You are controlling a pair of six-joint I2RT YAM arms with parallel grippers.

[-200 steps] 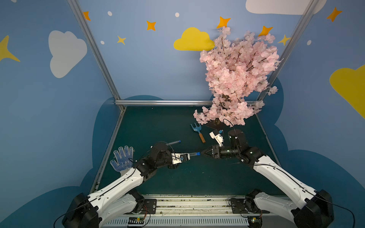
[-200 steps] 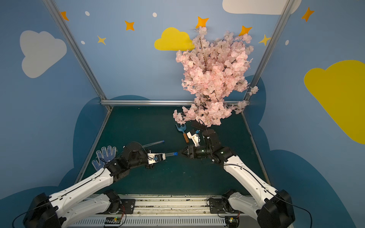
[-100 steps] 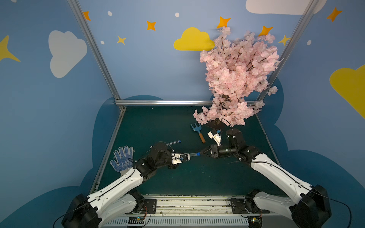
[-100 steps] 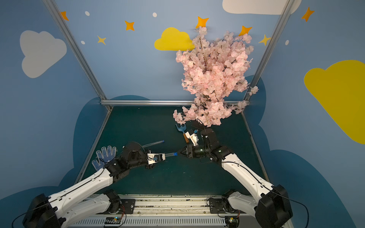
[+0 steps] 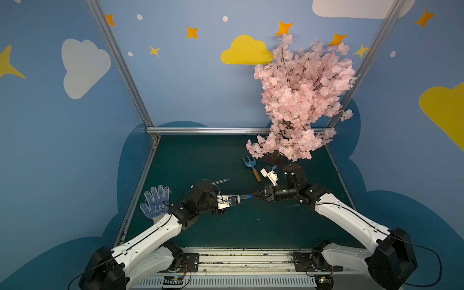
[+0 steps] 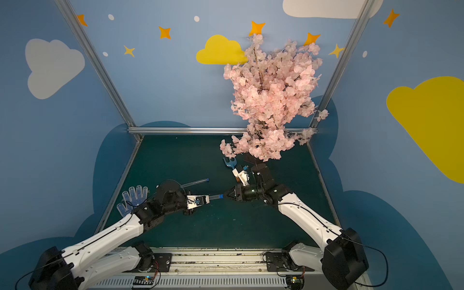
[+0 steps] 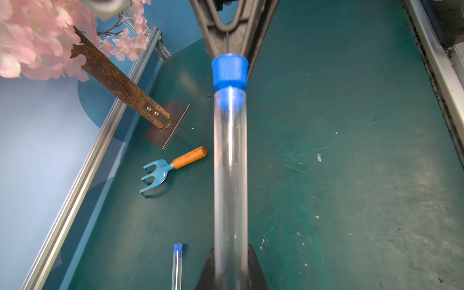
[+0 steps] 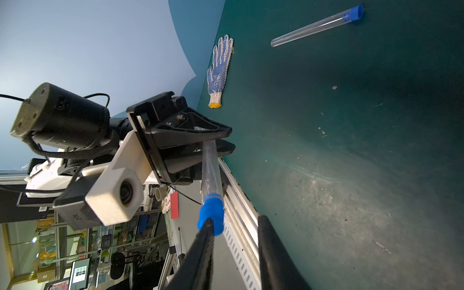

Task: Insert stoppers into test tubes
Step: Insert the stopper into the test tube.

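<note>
The blue stopper [image 7: 229, 71] sits partly pushed into the mouth of a clear test tube [image 7: 229, 175], which is held level above the green mat [image 5: 226, 233], near its front middle. The left gripper [image 8: 227, 139] is clamped on the tube's far end. The right gripper [image 8: 236, 221] is slightly parted at the stopper: one finger touches it, the other stands clear. A second tube [image 8: 313, 26], closed by a second stopper [image 8: 352, 12], lies on the mat behind the left arm. A garden fork [image 7: 170, 165] lies near the blossom tree [image 5: 301, 95], and a glove [image 8: 218, 70] lies at the mat's left edge.
</note>
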